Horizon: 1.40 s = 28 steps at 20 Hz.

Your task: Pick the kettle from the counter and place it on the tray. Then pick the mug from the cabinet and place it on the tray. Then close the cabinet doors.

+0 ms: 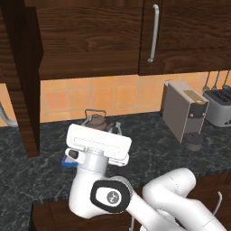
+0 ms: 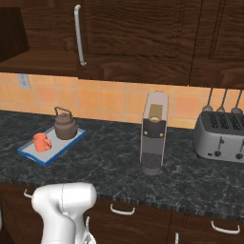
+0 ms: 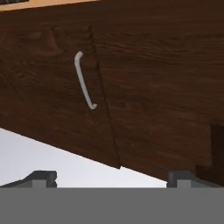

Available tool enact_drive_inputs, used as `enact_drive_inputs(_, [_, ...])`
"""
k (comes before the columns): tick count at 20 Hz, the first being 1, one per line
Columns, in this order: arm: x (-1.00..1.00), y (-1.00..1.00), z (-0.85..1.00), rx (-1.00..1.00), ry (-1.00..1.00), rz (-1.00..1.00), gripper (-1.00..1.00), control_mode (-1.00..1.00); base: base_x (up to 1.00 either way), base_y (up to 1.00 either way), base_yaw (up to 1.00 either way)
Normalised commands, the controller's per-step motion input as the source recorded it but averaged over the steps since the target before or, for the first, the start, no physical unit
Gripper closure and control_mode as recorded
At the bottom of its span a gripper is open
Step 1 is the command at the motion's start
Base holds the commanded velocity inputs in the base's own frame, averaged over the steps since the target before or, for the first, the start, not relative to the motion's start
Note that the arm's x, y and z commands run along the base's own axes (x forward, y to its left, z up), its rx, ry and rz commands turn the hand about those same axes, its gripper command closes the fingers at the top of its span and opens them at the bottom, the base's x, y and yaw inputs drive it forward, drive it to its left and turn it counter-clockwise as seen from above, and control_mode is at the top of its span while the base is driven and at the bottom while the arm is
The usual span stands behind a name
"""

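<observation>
with kettle [image 2: 65, 125] and mug [image 2: 41, 142] already on the blue-rimmed tray [image 2: 28, 155], the robot's empty, wide-spread gripper [image 3: 111, 177] faces the cabinet doors [image 3: 144, 87], rigid wooden panels likely to swing easily when pushed near the free edge or bar handle [image 3: 84, 80].

A kitchen: marbled counter [image 2: 119, 162], tiled backsplash [image 2: 109, 102], toaster [image 2: 221, 137], coffee machine [image 2: 153, 133], wood wall cabinet [image 2: 143, 38].

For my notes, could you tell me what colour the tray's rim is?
Bright blue; the tray shows best in the right base view.
</observation>
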Motion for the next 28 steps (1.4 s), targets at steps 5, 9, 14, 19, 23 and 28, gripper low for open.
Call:
enact_drive_inputs(5, [0.00, 0.79, -0.01, -0.09, 0.06, -0.13, -1.00, -1.00, 0.00, 0.00, 0.00])
enact_drive_inputs(9, [0.13, 0.66, -0.01, -0.11, 0.00, -0.07, -1.00, -1.00, 0.00, 0.00, 0.00])
enact_drive_inputs(14, [0.20, 0.37, -0.04, -0.05, 0.00, -0.01, -1.00, -1.00, 0.00, 0.00, 0.00])
enact_drive_inputs(19, [0.23, 0.42, -0.13, -0.08, 0.00, 0.00, -1.00, -1.00, 0.00, 0.00, 0.00])
enact_drive_inputs(23, [0.16, 0.34, -0.05, -0.06, 0.00, 0.00, -1.00, -1.00, 0.00, 0.00, 0.00])
enact_drive_inputs(28, [0.16, 0.51, -0.04, -0.09, 0.00, 0.00, -1.00, -1.00, 0.00, 0.00, 0.00])
